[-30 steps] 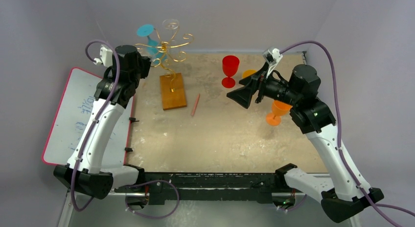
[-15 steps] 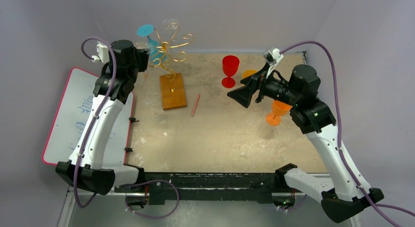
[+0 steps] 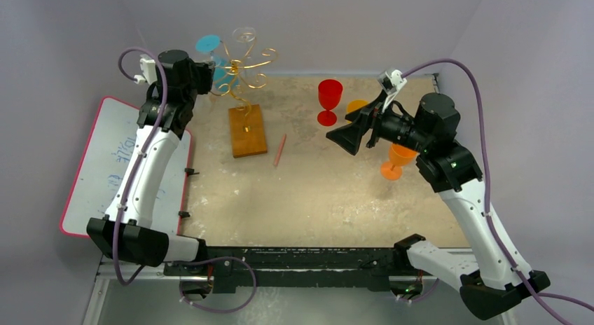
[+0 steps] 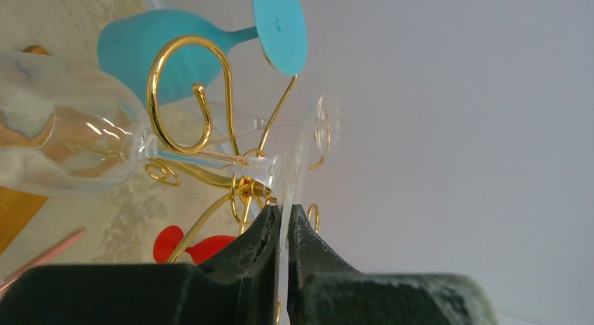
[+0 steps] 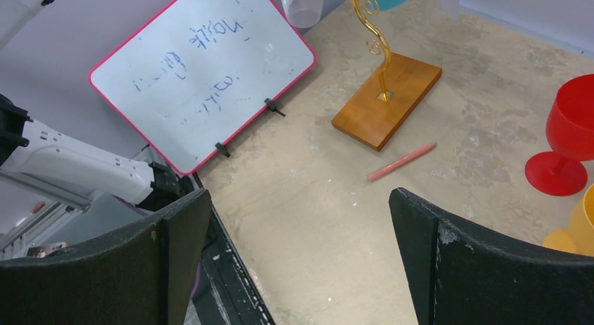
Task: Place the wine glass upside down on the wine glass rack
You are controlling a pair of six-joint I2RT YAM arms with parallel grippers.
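Observation:
The wine glass rack [image 3: 242, 66] is a gold wire tree on an orange-brown wooden base [image 3: 248, 131] at the back left. My left gripper [image 3: 202, 74] is just left of its arms. In the left wrist view it [image 4: 283, 214] is shut on the foot of a clear wine glass [image 4: 63, 150], which lies sideways. The glass's stem [image 4: 203, 157] passes by a gold scroll arm [image 4: 175, 94]. A teal glass [image 4: 154, 52] and another clear glass [image 4: 326, 122] hang on the rack. My right gripper [image 3: 343, 137] is open and empty above the table's right half, and it also shows in the right wrist view [image 5: 298, 199].
A red glass [image 3: 329, 101] and two orange glasses [image 3: 397, 160] [image 3: 356, 105] stand at the back right. A pink pencil [image 3: 280, 150] lies right of the rack base. A pink-framed whiteboard [image 3: 119, 164] lies along the left edge.
My left arm has moved back and slightly up, carrying the clear glass closer in to the rack's left arms. The right arm has not moved.

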